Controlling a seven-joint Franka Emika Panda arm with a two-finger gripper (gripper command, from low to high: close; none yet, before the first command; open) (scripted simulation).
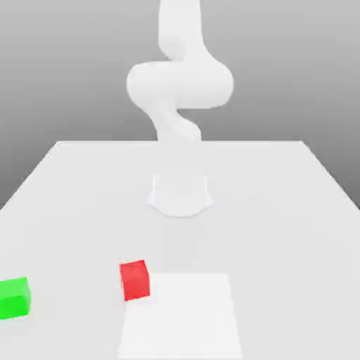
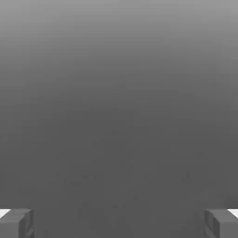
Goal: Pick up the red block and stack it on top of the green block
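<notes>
Grey, shadeless backdrop is seen behind a pale white table [image 1: 295, 204] that spreads across the lower half of the exterior view. At the table's far middle a white arm [image 1: 179, 84] is mounted on a round base [image 1: 180, 195]; its smooth, rounded links are folded upward and run out of the frame's top. A brighter white square patch [image 1: 190, 316] is marked on the table at the lower centre. The red block [image 1: 135, 279], a small matte cube with plain faces, is set just beside that patch's upper left corner. The green block [image 1: 14, 297], a cube of like size and finish, is placed well apart from it at the lower left edge of the frame, partly cut off.

In the hand view the gripper [image 2: 119, 223] is shown against plain grey: two grey, blocky fingertips [image 2: 16, 223] are seen at the lower corners, spread wide with nothing between them.

No writing or marking is carried by any surface.
</notes>
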